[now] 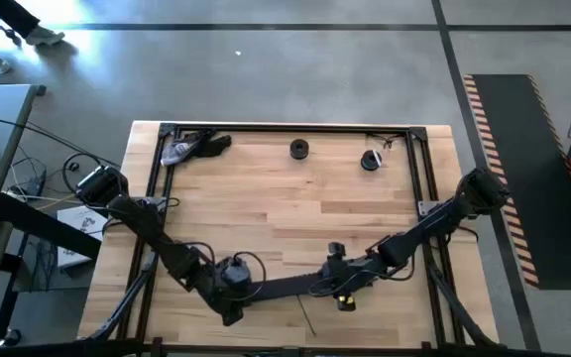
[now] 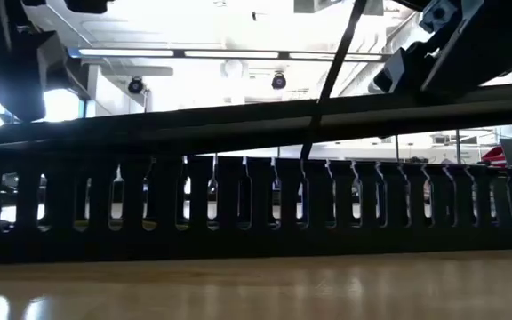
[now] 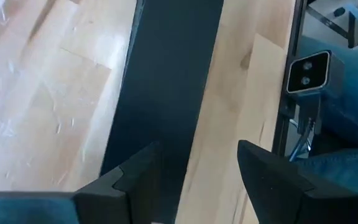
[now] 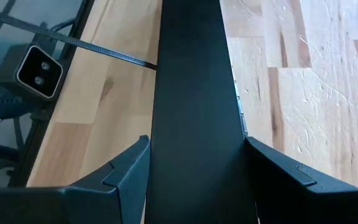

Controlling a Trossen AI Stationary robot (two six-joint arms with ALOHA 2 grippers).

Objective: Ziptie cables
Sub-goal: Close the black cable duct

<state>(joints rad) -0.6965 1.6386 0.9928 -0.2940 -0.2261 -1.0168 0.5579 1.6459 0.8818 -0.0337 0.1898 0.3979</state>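
Cables (image 4: pixel 240 115): only a pale sliver shows, tight along the edge of the black slotted channel (image 4: pixel 194 93); I judge the rest sits inside it, at the table's near edge.
Right gripper (image 4: pixel 197 143): straddles the channel, which fills the gap between my fingers; looks clamped on it. Cables just ahead of my fingertips.
Left gripper (image 3: pixel 197 152): fingers apart over the channel's other end, bare wood showing on one side.
Zip tie (image 4: pixel 73 40): loose strap, one end touching the channel's side.
Progress: no closed tie visible around the bundle; looping and cinching still to do, I'd say.
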